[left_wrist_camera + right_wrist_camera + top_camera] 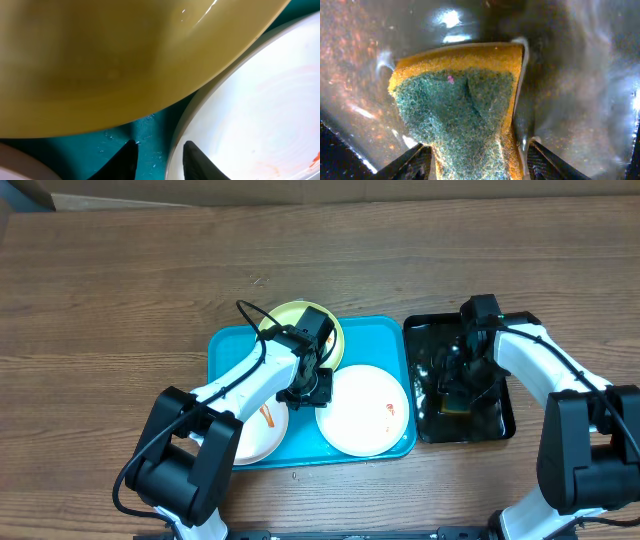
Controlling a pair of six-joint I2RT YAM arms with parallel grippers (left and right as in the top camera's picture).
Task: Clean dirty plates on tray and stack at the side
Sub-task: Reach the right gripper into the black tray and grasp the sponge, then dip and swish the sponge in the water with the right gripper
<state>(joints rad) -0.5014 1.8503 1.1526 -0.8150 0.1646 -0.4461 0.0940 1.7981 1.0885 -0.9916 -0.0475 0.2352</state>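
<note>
Three smooth round plates (365, 410) sit in the turquoise tray (225, 345), the two white ones smeared orange. Left jaws stand narrowly apart above it; right jaws clamp a coarse green-yellow sponge (460, 105) in the wet black tray (500, 420).

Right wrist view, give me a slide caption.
Right gripper grips a green-faced yellow sponge in the wet black tray.

The big blue tray (228, 350) lies flat on the counter (120, 270). Three round plates sit in it. The yellow-green plate (283, 318) is at the far side and pokes over the rim. The right white plate (362, 410) has small orange-red marks. The left white plate (262, 438) is partly hidden and has an orange streak.
</note>
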